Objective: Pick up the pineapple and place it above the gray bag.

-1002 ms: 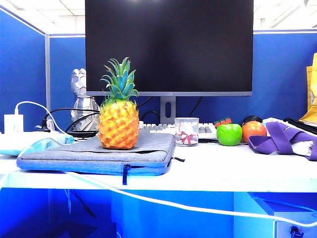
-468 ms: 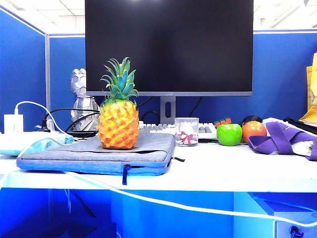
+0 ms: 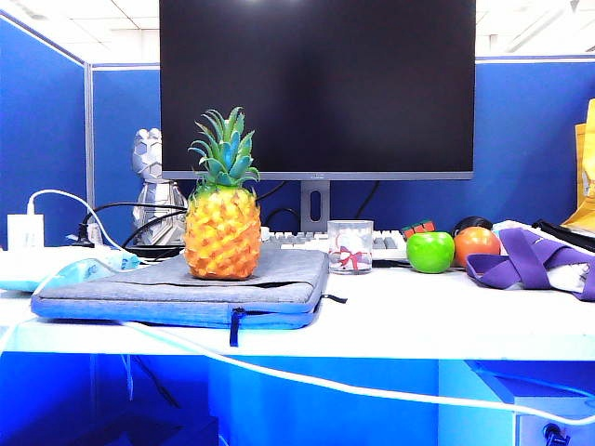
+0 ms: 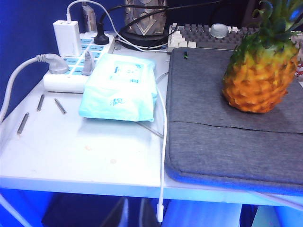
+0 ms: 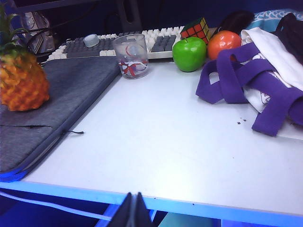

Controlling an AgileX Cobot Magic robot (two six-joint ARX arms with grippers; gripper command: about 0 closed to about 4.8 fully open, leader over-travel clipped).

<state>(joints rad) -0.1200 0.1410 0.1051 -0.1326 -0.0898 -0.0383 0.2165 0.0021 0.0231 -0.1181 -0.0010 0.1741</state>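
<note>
The pineapple, orange-yellow with a green crown, stands upright on the flat gray bag at the left of the desk. The left wrist view shows the pineapple on the far part of the bag. In the right wrist view both the pineapple and the bag are at the side. My left gripper hangs above the desk's front edge, shut and empty, far from the fruit. My right gripper is also at the front edge, shut and empty. Neither gripper shows in the exterior view.
A monitor and keyboard stand behind. A glass cup, green apple, orange fruit and purple strapped bag sit to the right. A wipes packet and power strip lie left. A white cable hangs along the front.
</note>
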